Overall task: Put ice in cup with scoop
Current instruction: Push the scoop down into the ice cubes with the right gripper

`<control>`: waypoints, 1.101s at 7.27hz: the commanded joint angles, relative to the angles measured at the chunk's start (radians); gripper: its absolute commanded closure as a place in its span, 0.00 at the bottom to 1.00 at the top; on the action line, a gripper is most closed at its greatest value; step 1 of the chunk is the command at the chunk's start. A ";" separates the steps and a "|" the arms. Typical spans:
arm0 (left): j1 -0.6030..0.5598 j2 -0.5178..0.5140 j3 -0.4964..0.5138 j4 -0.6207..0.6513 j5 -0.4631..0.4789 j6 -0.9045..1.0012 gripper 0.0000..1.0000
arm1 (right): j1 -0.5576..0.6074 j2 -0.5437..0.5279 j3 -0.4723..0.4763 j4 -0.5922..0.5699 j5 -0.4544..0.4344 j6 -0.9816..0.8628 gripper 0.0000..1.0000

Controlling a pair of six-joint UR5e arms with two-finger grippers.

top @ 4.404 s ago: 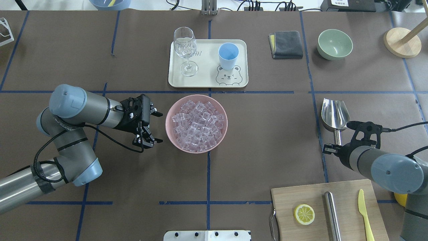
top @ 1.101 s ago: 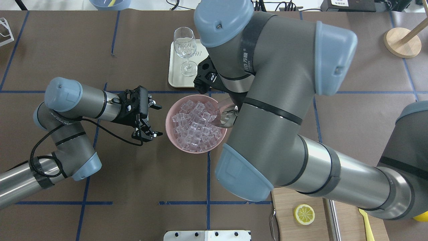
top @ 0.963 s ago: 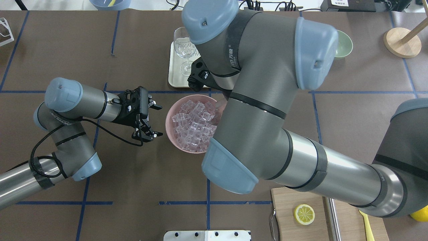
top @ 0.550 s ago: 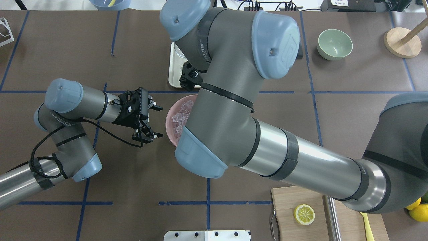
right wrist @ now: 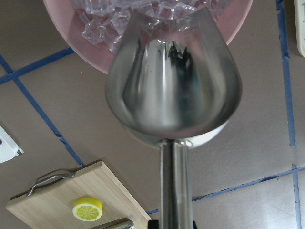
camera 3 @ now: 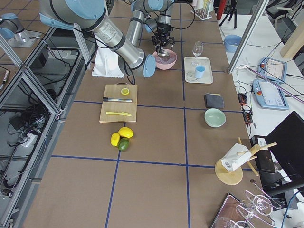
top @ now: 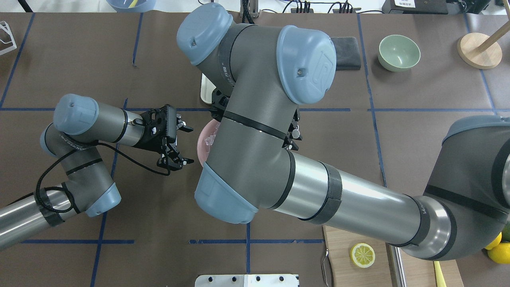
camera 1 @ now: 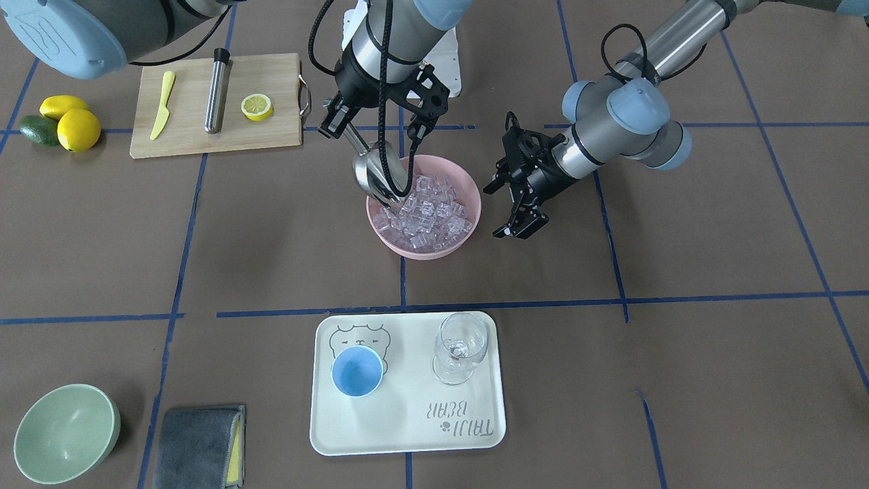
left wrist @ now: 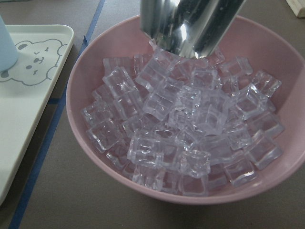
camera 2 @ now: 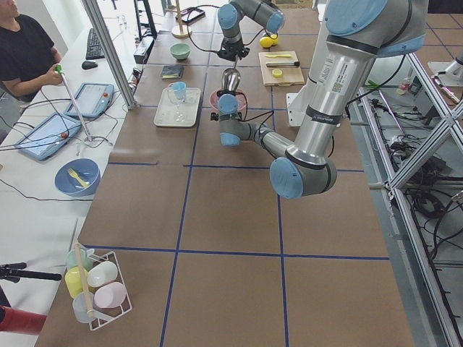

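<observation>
My right gripper (camera 1: 343, 128) is shut on the handle of the steel scoop (camera 1: 372, 178). The scoop tilts down, with its tip just above the ice (camera 1: 428, 210) at the edge of the pink bowl (camera 1: 470, 191). The right wrist view shows the scoop (right wrist: 174, 90) empty, with its lip above the ice (right wrist: 143, 14). My left gripper (camera 1: 506, 207) is open and empty beside the bowl, and its camera sees the ice (left wrist: 186, 129) and the scoop (left wrist: 190, 24). The light-blue cup (camera 1: 357, 371) stands empty on the cream tray (camera 1: 407, 421). In the overhead view my right arm hides most of the bowl (top: 203, 140); my left gripper (top: 187, 144) shows to its left.
A clear stemmed glass (camera 1: 460, 346) stands on the tray beside the cup. A cutting board (camera 1: 197, 139) holds a lemon slice (camera 1: 256, 106), a steel cylinder (camera 1: 217, 88) and a yellow knife (camera 1: 161, 105). A green bowl (camera 1: 64, 431) and a grey cloth (camera 1: 197, 445) lie beyond.
My right arm has carried the scoop from the table's right side to the pink bowl. Over the last second it swept further left across the bowl. My left arm has barely moved.
</observation>
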State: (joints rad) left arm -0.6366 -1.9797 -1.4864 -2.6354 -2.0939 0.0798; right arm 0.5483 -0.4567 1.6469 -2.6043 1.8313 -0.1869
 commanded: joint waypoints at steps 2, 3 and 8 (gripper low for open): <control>0.000 -0.001 0.002 -0.009 0.000 0.000 0.00 | -0.013 0.003 -0.021 0.001 -0.009 -0.017 1.00; 0.000 -0.001 0.003 -0.009 0.000 0.000 0.00 | -0.014 0.004 -0.027 0.001 -0.009 -0.017 1.00; 0.000 0.001 0.003 -0.011 0.000 0.000 0.00 | -0.034 -0.069 -0.013 0.116 0.005 0.000 1.00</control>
State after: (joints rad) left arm -0.6366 -1.9795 -1.4834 -2.6460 -2.0939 0.0798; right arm 0.5146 -0.5022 1.6277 -2.5311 1.8309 -0.1910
